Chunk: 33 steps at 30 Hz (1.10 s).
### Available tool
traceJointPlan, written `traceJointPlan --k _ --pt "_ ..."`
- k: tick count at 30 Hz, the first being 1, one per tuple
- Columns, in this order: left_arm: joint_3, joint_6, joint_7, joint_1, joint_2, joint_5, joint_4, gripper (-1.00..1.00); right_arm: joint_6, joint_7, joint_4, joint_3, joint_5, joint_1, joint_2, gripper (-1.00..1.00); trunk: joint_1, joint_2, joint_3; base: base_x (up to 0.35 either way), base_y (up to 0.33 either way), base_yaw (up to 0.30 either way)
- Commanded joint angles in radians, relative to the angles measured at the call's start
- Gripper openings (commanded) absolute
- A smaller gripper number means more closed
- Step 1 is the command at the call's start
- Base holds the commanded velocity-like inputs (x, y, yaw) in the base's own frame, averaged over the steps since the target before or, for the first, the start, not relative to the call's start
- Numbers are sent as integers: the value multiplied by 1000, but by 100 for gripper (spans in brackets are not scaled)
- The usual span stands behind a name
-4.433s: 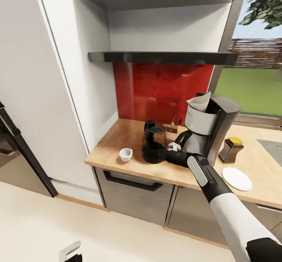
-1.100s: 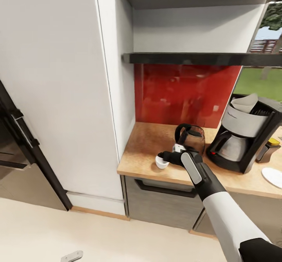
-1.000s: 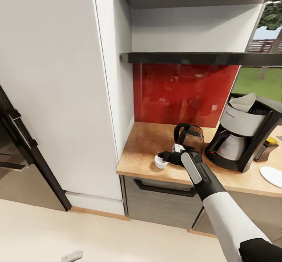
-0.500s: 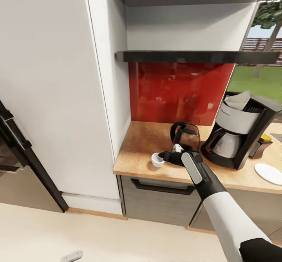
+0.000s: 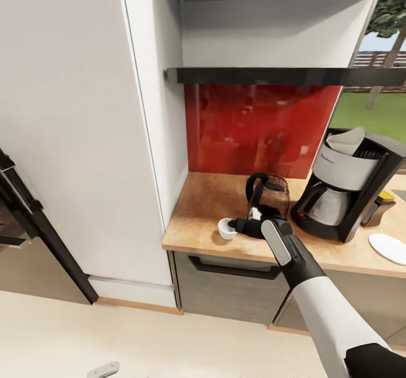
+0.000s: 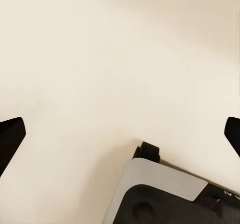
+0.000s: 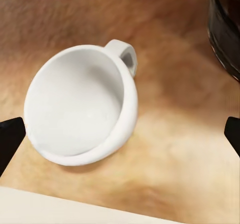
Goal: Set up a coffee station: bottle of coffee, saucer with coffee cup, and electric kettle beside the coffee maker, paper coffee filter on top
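Small white one-handled coffee cup (image 7: 82,106) on speckled tan countertop (image 5: 203,209), between wide-apart right gripper (image 5: 235,227) fingertips. Squat dark see-through kettle (image 5: 267,196) just behind gripper; tall grey coffee maker (image 5: 344,183) beyond kettle.

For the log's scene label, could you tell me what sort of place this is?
Most likely a home kitchen: a coffee maker and electric kettle stand on a wooden-edged countertop with a red splashback behind.
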<state>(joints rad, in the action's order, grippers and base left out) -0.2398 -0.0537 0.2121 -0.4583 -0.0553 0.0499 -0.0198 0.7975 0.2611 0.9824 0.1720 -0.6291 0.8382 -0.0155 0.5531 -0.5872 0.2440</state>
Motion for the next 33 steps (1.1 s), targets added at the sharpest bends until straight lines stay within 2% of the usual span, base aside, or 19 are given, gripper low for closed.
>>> traceJointPlan --k 1,9,18,33 --pt "-1 -5 1 -1 0 5 1 100 2 10 1 1 -11 1 0 100 4 -9 6 0 0 0" --pt "-1 -5 1 -2 0 5 1 100 1 10 1 1 -11 1 0 100 8 -16 15 3 1 0" --pt "-1 -5 1 -1 -1 5 1 100 2 9 1 1 -11 1 0 100 8 -16 16 186 68 0" --pt "-1 -5 2 -1 0 5 1 100 2 9 0 1 -11 1 0 100 8 -16 20 7 3 0"
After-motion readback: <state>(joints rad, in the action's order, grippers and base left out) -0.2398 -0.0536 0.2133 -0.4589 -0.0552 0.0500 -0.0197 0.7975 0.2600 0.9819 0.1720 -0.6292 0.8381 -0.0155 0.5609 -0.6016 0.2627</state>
